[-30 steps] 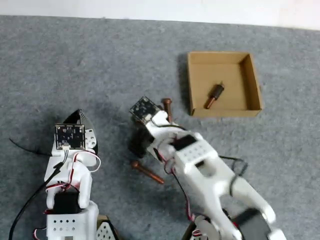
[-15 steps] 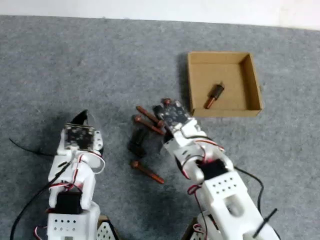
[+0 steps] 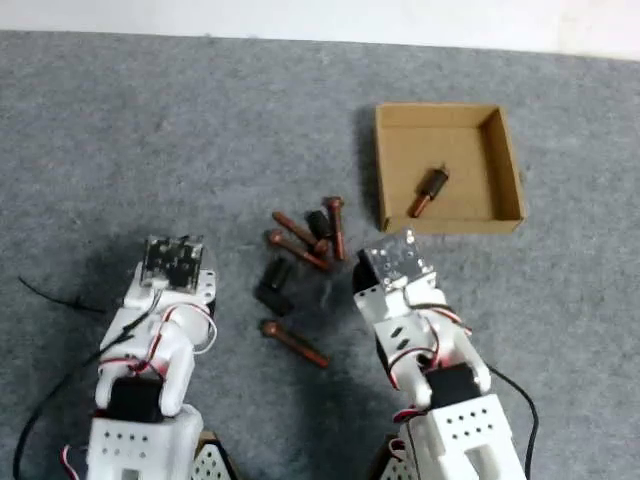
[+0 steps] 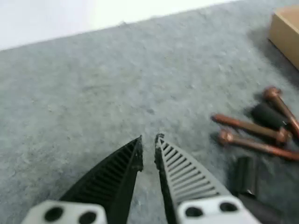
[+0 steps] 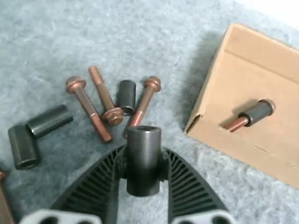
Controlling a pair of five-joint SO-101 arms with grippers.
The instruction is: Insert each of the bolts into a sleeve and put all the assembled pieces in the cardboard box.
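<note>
My right gripper (image 5: pixel 144 151) is shut on a black sleeve (image 5: pixel 143 163), held upright above the carpet, short of the loose parts. Ahead of it lie three copper bolts (image 5: pixel 88 108) and a black sleeve (image 5: pixel 125 95), with two more sleeves (image 5: pixel 48 120) off to one side. From above, this cluster (image 3: pixel 305 238) lies between the two arms, and a single bolt (image 3: pixel 293 343) lies nearer the bases. The cardboard box (image 3: pixel 500 160) holds one assembled bolt and sleeve (image 3: pixel 428 190). My left gripper (image 4: pixel 148 139) hovers over bare carpet, all but shut, holding nothing.
Grey carpet (image 3: pixel 120 130) covers the whole table, with a white wall along the far edge. A thin black cable (image 3: pixel 50 295) trails from the left arm (image 3: pixel 172 262). The right arm's wrist (image 3: pixel 395 265) sits just in front of the box's near wall.
The right arm has pulled back from the parts pile toward the box side, uncovering the bolts and the sleeve among them. The left wrist has shifted slightly rightward.
</note>
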